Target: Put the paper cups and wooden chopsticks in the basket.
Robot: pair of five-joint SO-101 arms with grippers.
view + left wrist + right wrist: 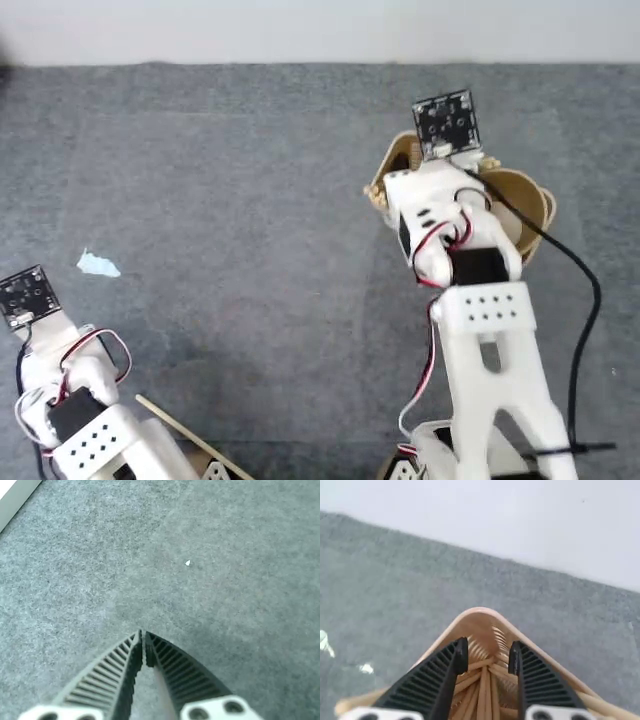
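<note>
Closest up: right gripper point(488, 652), black ribbed fingers spread apart, holding nothing. Hangs directly over pale plastic basket point(480, 616), far rim just beyond the fingertips. Can't tell whether light strips at the basket's bottom are part of it or sticks. From above, largely covered by that arm. Across the table, left gripper point(143, 639) pressed together on nothing, low over grey carpet-like table cover point(225, 555). Beside that arm's base, well apart from the basket: one thin wooden chopstick point(185, 428), one end running to the picture's edge. Farther up, small pale-blue paper scrap point(97, 264).
</note>
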